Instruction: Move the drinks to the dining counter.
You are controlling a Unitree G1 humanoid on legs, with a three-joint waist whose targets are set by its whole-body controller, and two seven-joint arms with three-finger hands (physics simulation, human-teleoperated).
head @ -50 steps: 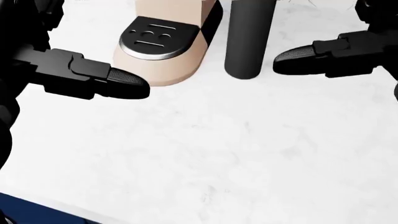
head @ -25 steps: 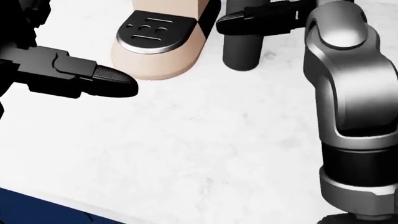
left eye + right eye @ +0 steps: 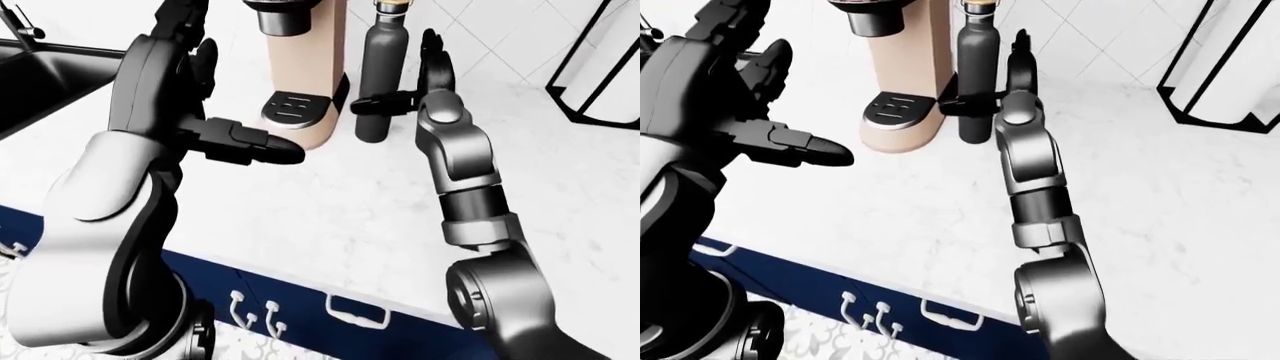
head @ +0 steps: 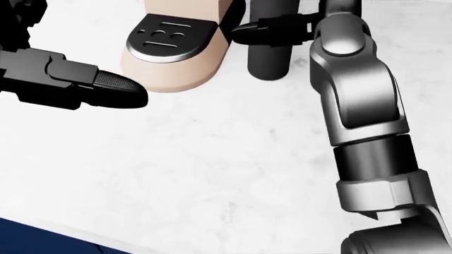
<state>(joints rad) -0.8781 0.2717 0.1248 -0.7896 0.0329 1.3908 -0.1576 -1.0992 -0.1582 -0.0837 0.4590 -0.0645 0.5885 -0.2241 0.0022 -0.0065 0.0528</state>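
A tall dark drink bottle [image 3: 381,71] with a wooden-looking cap stands upright on the white counter [image 3: 330,202], just right of a beige coffee machine [image 3: 312,82]. My right hand [image 3: 398,81] is at the bottle: one black finger [image 3: 378,103] lies across its lower body and another finger [image 3: 430,51] stands upright at its right side, so the fingers look spread about it rather than closed. My left hand [image 3: 250,120] is open, with one finger [image 4: 106,87] pointing right, low beside the machine's drip tray [image 4: 166,36].
A dark sink [image 3: 45,67] lies at the left-eye view's upper left. A black-framed object [image 3: 600,67] stands at the upper right. Navy cabinet fronts with white handles [image 3: 255,311] run under the counter's near edge. A tiled wall rises behind the bottle.
My right arm swung in from the right and reached up to the bottle; a finger now crosses the bottle's body. The left hand barely moved. The view shifted slightly.
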